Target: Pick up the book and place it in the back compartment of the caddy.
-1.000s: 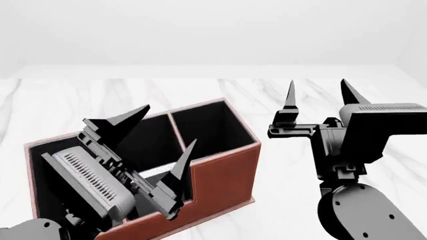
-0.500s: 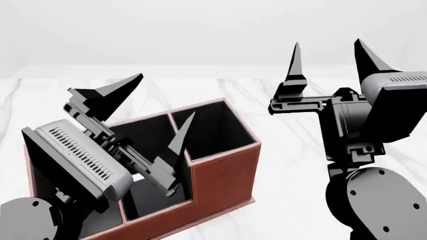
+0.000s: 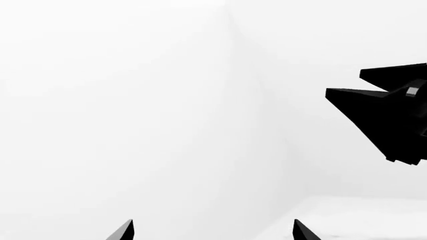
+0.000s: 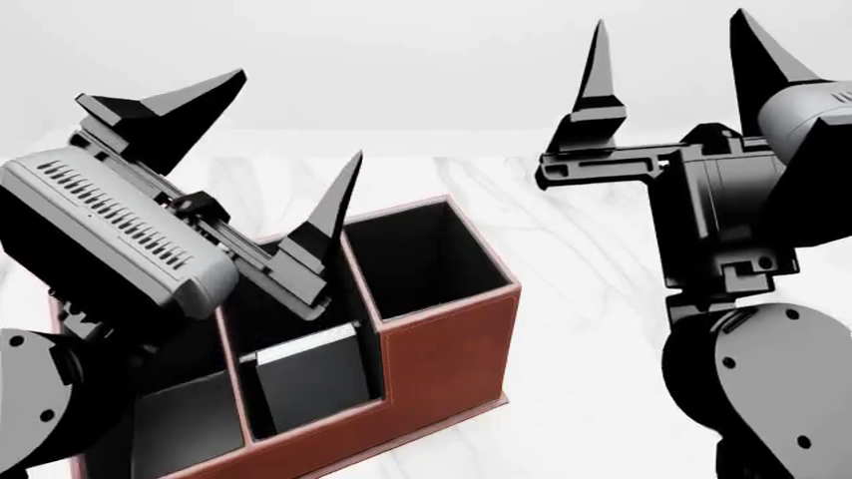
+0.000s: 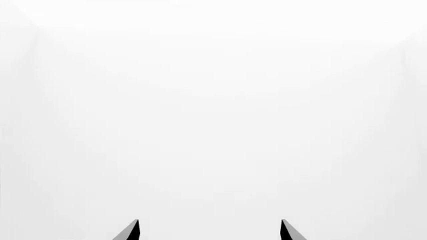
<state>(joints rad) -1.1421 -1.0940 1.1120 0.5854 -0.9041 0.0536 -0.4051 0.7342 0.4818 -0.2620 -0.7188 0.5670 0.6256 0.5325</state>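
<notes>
The reddish-brown caddy (image 4: 442,349) stands on the white marble table. The book (image 4: 317,379), black with a white page edge on top, stands inside the caddy's middle compartment, next to the taller square end section. My left gripper (image 4: 301,113) is open and empty, raised above the caddy's left part and apart from the book. My right gripper (image 4: 668,18) is open and empty, raised high to the right of the caddy. The left wrist view shows my left gripper's open tips (image 3: 213,222) and part of my right gripper against white, and the right wrist view only my right gripper's open tips (image 5: 209,221).
The marble table (image 4: 573,319) stretches right of the caddy and behind it. My left arm hides the caddy's left compartments. Part of my right gripper (image 3: 393,115) shows in the left wrist view. A white wall lies beyond the table.
Both arms have risen. My left gripper has lifted out of the caddy, open and empty, and the book now shows standing in the middle compartment.
</notes>
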